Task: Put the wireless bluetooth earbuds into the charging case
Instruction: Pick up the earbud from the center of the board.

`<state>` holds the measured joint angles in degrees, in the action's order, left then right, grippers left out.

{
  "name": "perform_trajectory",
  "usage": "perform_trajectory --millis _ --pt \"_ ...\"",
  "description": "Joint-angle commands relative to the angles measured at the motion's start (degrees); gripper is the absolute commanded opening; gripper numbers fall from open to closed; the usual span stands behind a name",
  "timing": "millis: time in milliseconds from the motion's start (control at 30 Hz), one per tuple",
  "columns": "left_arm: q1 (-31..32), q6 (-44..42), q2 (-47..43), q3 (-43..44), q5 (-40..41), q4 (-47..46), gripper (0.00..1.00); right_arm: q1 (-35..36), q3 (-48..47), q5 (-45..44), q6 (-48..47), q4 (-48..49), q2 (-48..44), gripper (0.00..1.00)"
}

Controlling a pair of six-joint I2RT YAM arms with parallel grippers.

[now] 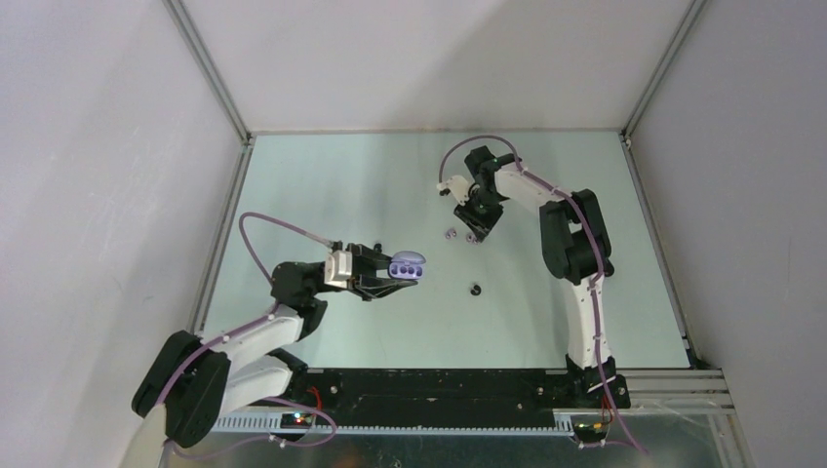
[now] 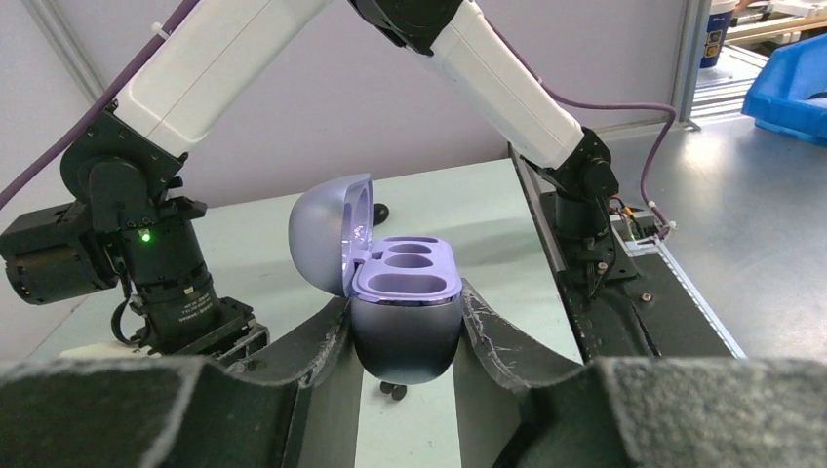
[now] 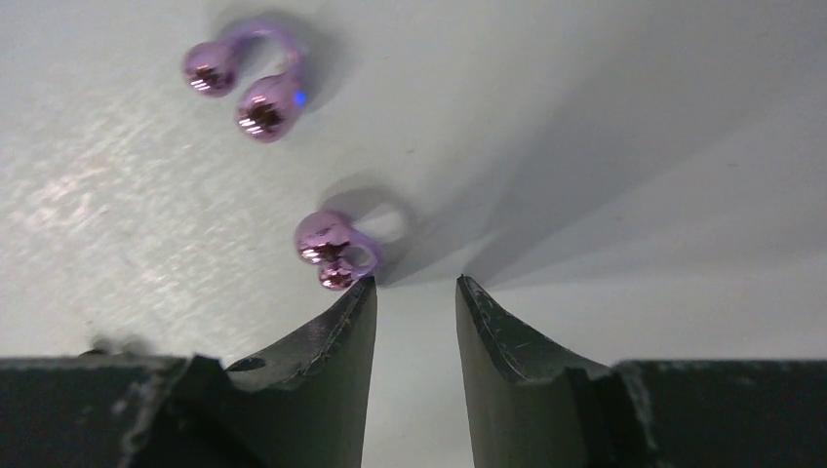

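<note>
Two purple clip-style earbuds [image 1: 451,233] were recorded loose on the tabletop [image 1: 322,195]. The nearer earbud [image 3: 334,252] lay just outside the tip of one of the right fingers [image 3: 336,361], and the farther earbud [image 3: 249,83] lay apart from it. The right fingers were seen apart, with only bare surface between them.

The charging case [image 2: 405,292] was held off the tabletop, clamped at its base between the left fingers [image 2: 502,336]. Its lid was swung open and both sockets were seen empty. A small dark item [image 1: 475,288], possibly a black earbud, was noted between the arms.

Progress was judged early: case presented, nothing picked up, no insertion made.

The tabletop was pale, smooth and faintly reflective, enclosed by plain white walls on aluminium framing. A blue bin [image 2: 790,88] was visible beyond.
</note>
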<state>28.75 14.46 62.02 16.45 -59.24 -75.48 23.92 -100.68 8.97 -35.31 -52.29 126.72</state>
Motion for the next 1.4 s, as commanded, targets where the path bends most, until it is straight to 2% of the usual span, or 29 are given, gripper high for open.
perform_trajectory --millis 0,233,467,633,867,1367 --pt "0.3 -2.0 -1.5 0.7 -0.7 -0.7 0.0 0.5 1.0 7.1 -3.1 -6.2 -2.9 0.4" --pt "0.3 -2.2 -2.1 0.6 -0.8 -0.5 0.0 -2.4 -1.6 11.8 -0.8 -8.1 -3.0 0.4" --pt "0.4 -2.5 -2.0 0.6 -1.0 -0.5 0.0 -9.2 -6.8 23.5 8.6 -8.9 -0.8 0.42" --pt "0.3 -2.5 -1.9 0.7 -1.0 -0.4 0.0 -10.2 -6.2 21.9 14.1 -5.0 0.9 0.43" --pt "0.3 -2.8 -2.3 0.7 -1.0 -0.1 0.0 -8.7 -6.6 19.9 14.6 -5.3 4.2 0.43" --pt "0.3 -2.5 -2.1 0.6 -1.3 -0.5 0.0 -7.4 -7.1 17.6 14.9 -4.7 5.8 0.3"
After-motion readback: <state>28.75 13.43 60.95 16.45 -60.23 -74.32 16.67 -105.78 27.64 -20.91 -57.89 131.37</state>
